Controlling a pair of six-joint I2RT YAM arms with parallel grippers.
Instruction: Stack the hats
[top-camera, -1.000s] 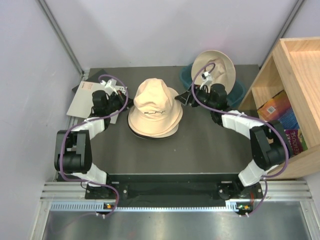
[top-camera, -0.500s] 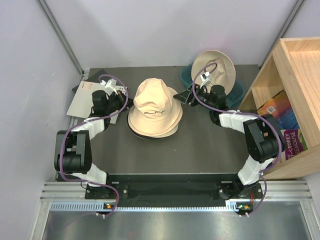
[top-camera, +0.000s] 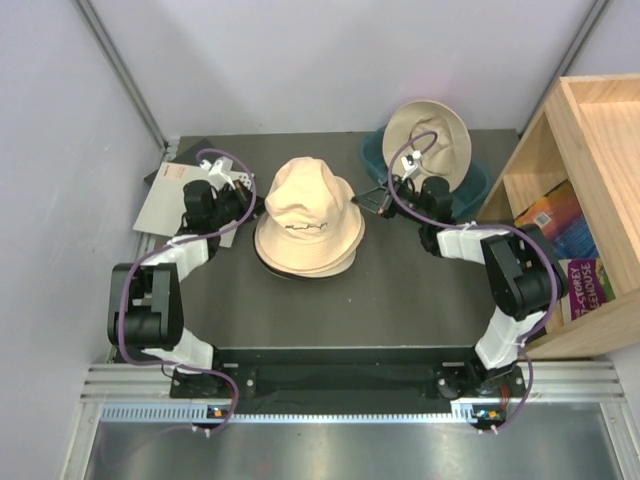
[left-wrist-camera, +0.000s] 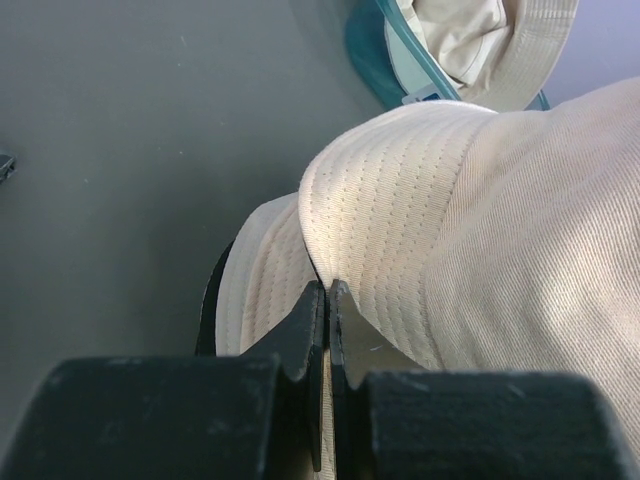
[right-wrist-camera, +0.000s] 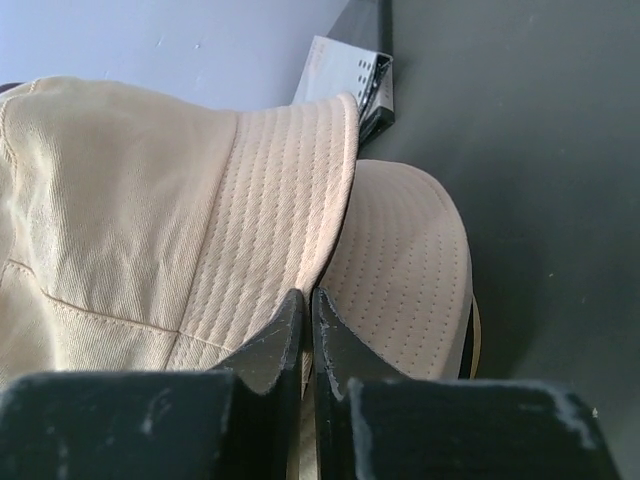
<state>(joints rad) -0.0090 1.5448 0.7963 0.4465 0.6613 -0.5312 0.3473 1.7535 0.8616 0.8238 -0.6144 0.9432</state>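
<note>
left wrist: left gripper (left-wrist-camera: 326, 290) pinches top hat (left-wrist-camera: 520, 250) brim; right gripper (right-wrist-camera: 305, 298) likewise.

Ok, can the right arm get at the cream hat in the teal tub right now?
Probably, once freed: the right gripper looks shut on the brim of the top beige hat, but the cream hat lies uncovered in the teal tub beyond that arm, nothing between.

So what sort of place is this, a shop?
Likely a robot test bench, not a shop: a left arm and right arm bolted to a dark table, bare white walls around it, stacked hats as practice props.
</note>
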